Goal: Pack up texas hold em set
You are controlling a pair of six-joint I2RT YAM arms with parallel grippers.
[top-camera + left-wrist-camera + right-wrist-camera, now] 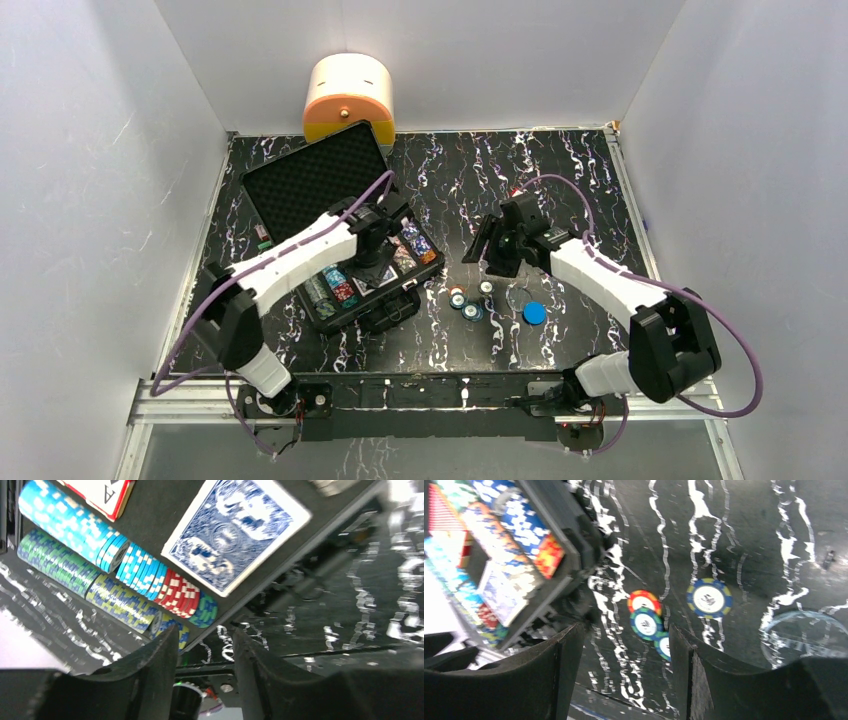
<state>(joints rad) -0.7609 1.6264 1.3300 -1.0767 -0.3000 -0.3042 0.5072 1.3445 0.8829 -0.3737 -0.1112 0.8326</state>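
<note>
At twelve o'clock, a shade toward eleven in the overhead view, cream-and-orange rounded container, upright at the far edge of the table, close to the back wall. Cream dome on top, orange band below, a small knob or latch on the orange front. Black tabletop veined with white and purple marbling. Plain white side walls rising at nine and three o'clock. Silver metal rail along the six o'clock edge. At four o'clock in the right wrist view, faint clear ring lying flat on the marbling, lower part hidden.
</note>
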